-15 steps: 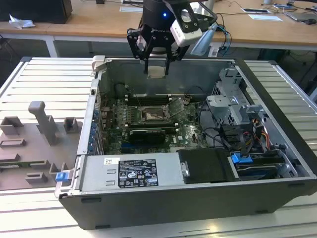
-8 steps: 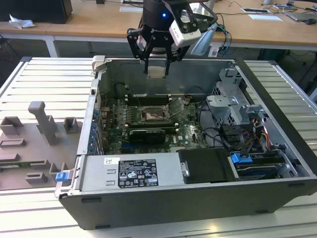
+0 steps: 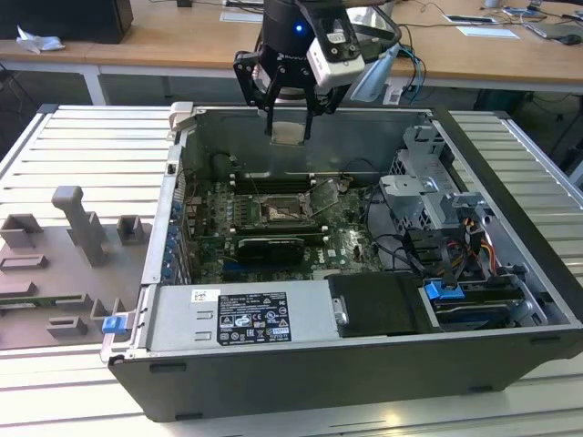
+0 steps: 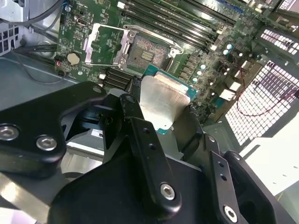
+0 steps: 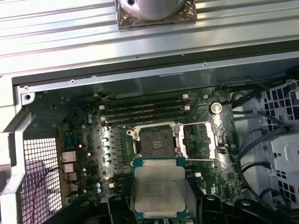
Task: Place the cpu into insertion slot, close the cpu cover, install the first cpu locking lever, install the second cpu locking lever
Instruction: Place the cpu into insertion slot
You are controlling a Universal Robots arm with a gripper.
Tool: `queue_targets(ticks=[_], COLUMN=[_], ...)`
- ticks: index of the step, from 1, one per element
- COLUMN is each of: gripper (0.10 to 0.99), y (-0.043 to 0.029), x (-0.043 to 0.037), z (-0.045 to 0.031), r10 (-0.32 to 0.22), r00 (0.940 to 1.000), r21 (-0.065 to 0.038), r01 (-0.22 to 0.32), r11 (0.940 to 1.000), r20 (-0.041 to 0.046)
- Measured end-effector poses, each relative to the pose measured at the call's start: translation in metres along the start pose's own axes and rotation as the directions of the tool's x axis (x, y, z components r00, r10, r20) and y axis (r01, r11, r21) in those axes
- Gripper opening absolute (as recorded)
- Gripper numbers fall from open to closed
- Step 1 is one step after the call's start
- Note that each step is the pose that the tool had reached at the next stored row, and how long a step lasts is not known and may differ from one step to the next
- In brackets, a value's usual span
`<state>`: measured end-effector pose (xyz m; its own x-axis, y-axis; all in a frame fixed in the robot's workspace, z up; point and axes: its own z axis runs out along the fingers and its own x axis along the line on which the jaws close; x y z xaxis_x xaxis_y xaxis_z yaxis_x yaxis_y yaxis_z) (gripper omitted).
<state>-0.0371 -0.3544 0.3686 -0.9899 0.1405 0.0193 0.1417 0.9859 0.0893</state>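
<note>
Silver-grey metal, dull and flat, is what I see first: the cpu (image 5: 159,193) sits pinched between the black fingers of the gripper (image 5: 161,206). They press in on two opposite edges of the chip. Its lid is a rounded square with faint print, set on a thin teal-green board that shows as a border all round. In the second wrist view the cpu (image 4: 163,100) catches the light and looks almost white against the matt, bolted links of the gripper (image 4: 159,119).

From the exterior view, I have the gripper (image 3: 290,118) holding the cpu (image 3: 288,133) up in the air near the far wall of the open computer case (image 3: 273,382), well apart from the board below.

The insertion slot (image 5: 156,142) lies bare on the green motherboard (image 5: 79,140), a dark square with a fine, grainy contact grid and a bright metal rim. The cpu cover (image 5: 201,140) is swung open beside it, a thin silver frame with green board showing through its square middle. Long, narrow memory slots (image 5: 145,112) run in parallel rows just past the socket, and a round coin battery (image 5: 215,107) shines near the cover.

The case rests on a ribbed aluminium table (image 3: 91,146).
</note>
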Motion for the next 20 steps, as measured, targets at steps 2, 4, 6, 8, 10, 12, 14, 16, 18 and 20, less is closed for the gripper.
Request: queue_targets(ticks=[2, 4, 6, 8, 10, 12, 14, 16, 18, 20], gripper=[0.525, 0.525, 0.525, 0.525, 0.525, 0.525, 0.525, 0.525, 0.525, 0.525], y=[0.0, 0.0, 0.0, -0.0001, -0.0001, -0.0001, -0.0001, -0.0001, -0.0001, -0.0001], x=[0.0, 0.0, 0.0, 0.0, 0.0, 0.0, 0.0, 0.0, 0.0, 0.0], z=[0.0001, 0.0002, 0.0004, 0.0006, 0.0008, 0.0009, 0.001, 0.0011, 0.0012, 0.0014], r10=[0.012, 0.021, 0.041, 0.057, 0.071, 0.082, 0.094, 0.102, 0.11, 0.125], r00=[0.9999, 0.9998, 0.9992, 0.9984, 0.9975, 0.9966, 0.9955, 0.9947, 0.9939, 0.9921], r21=[0.0, 0.0, -0.001, -0.001, -0.002, -0.002, -0.002, -0.002, -0.003, -0.003], r01=[-0.012, -0.021, -0.041, -0.057, -0.071, -0.082, -0.094, -0.102, -0.109, -0.125], r11=[0.9999, 0.9998, 0.9992, 0.9984, 0.9975, 0.9966, 0.9956, 0.9948, 0.994, 0.9922], r20=[0.0011, 0.0019, 0.0037, 0.005, 0.0063, 0.0073, 0.0083, 0.0091, 0.0097, 0.011])
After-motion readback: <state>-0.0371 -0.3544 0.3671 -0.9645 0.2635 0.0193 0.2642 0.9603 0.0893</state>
